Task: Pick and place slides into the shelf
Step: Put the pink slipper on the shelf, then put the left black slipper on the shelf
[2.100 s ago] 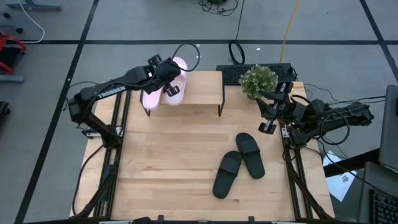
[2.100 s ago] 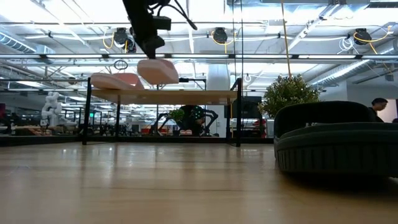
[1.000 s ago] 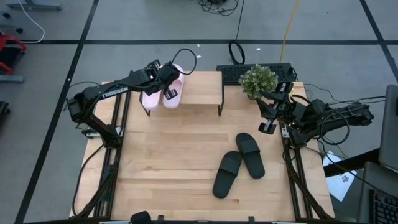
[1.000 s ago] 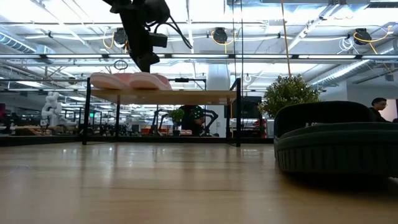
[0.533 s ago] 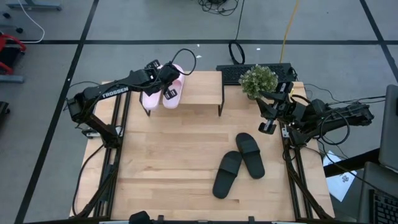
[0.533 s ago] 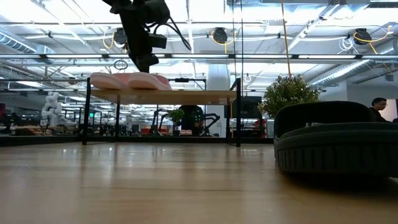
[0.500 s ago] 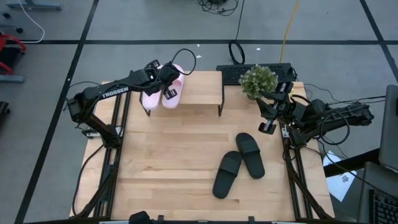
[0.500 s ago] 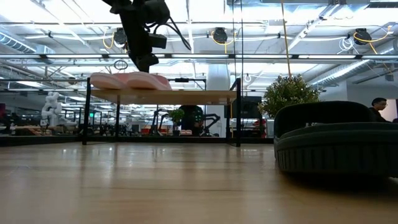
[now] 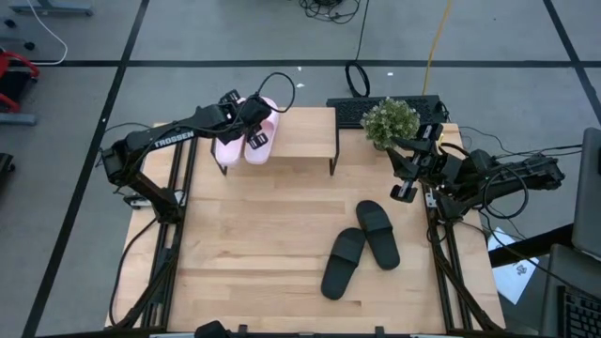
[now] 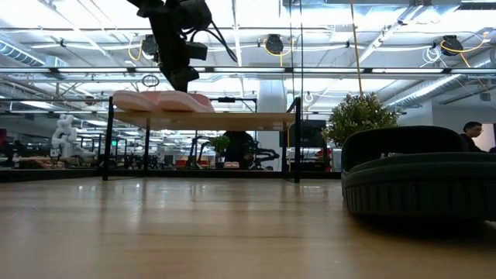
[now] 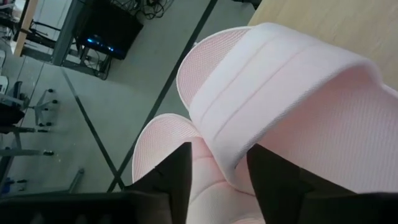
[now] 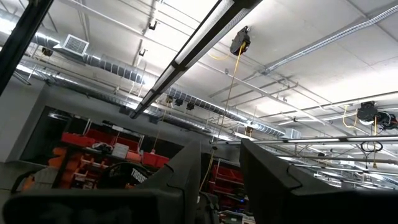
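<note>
Two pale pink slides lie side by side on the left end of the light-wood shelf (image 9: 300,131). One pink slide (image 9: 225,150) lies free on its sole. My left gripper (image 9: 258,120) is above the other pink slide (image 9: 271,105) and opening at its strap. This also shows in the low view (image 10: 182,77). Two black slides (image 9: 378,233) (image 9: 343,263) lie on the tabletop at right of centre, one across the other's end. My right gripper (image 9: 413,164) waits at the table's right edge beside a plant, its fingers a little apart and empty. My left gripper has the wide strap of the pink slide at its edge (image 11: 227,158) loose between its two fingers. The fingers come from above, slanting down. The slide lies flat on its sole on the shelf (image 10: 232,118), next to the other pink slide (image 11: 158,140). Its far end sticks out past the shelf's far edge.
A small potted plant (image 9: 390,120) stands at the table's far right, next to the shelf's right end. A black keyboard (image 9: 349,111) lies behind the plant. The right part of the shelf top is bare wood. The near black slide (image 10: 418,174) fills the low view's right.
My left gripper has come down with the pink slide, which was lifted and tilted above the shelf. It now lies flat on the shelf beside the other pink one. Over the last second the gripper has kept still there.
</note>
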